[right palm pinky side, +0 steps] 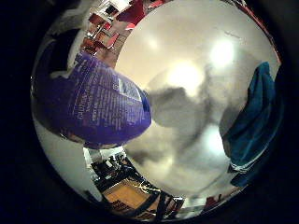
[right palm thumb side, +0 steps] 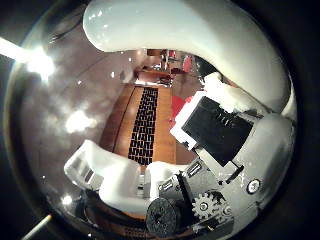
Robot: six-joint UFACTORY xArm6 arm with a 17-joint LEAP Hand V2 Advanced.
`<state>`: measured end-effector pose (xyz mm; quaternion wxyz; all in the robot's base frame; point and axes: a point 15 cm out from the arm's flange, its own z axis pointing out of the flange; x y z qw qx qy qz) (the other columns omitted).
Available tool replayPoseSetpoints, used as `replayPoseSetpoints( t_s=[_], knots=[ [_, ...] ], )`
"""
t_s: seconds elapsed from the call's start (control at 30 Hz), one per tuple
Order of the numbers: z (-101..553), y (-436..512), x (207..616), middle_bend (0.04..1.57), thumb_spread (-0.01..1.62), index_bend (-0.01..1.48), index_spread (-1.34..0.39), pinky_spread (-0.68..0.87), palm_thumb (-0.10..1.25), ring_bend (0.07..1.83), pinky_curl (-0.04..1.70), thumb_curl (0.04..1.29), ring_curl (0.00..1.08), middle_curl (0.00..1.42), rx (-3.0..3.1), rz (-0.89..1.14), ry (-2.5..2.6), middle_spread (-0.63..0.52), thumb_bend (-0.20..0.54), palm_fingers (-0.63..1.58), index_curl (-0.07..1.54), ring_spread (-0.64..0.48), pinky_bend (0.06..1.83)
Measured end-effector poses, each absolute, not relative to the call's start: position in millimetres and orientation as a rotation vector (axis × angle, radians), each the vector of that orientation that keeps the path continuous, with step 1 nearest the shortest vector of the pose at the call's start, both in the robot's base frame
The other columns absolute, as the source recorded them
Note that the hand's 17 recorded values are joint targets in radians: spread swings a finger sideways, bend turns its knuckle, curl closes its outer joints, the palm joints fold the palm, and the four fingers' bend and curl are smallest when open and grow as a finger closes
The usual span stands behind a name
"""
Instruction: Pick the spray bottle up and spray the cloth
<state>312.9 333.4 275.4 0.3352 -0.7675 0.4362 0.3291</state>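
In the little-finger side view, you are looking at the spray bottle (right palm pinky side: pixel 100 105) — its purple label is filling a big part of the view, so the bottle is sitting very close to the palm. Past it, the shiny white table (right palm pinky side: pixel 187 93) is catching bright lights, and the blue cloth (right palm pinky side: pixel 254 121) is lying on that table, well apart from the bottle. In the thumb side view, you are seeing the hand (right palm thumb side: pixel 200 165) itself, with white and black parts and little gears, and a big smooth white curved piece (right palm thumb side: pixel 200 40) that could be the top of the bottle, though I cannot tell for sure. The fingers (right palm thumb side: pixel 107 175) are looking curled here, but I cannot tell if they are holding the bottle or not. I think the bottle is hard plastic and smooth, so it may be slippery, and water inside would be making it a bit heavy. You are best taking hold around the thin neck under the trigger — not squeezing the fat middle. The cloth is looking soft and floppy.
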Motion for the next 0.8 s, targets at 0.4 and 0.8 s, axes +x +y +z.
replayPoseSetpoints(
  t_s=[0.4, 0.8],
  knots=[
    [274.5, 331.8, 309.2, 1.11, 0.61, 0.57, -0.31, -0.36, 0.86, 1.26, 0.99, 0.80, 0.65, 0.63, -2.032, 0.851, 1.111, -0.14, -0.033, 0.77, 0.75, -0.24, 1.06],
    [274.4, 323.9, 307.9, 0.76, 1.02, 0.39, -0.32, -0.12, 0.78, 0.97, 0.86, 0.62, 0.54, 0.57, -2.089, 0.809, 1.092, -0.11, -0.028, 0.07, 0.66, -0.15, 0.68]
  ],
)
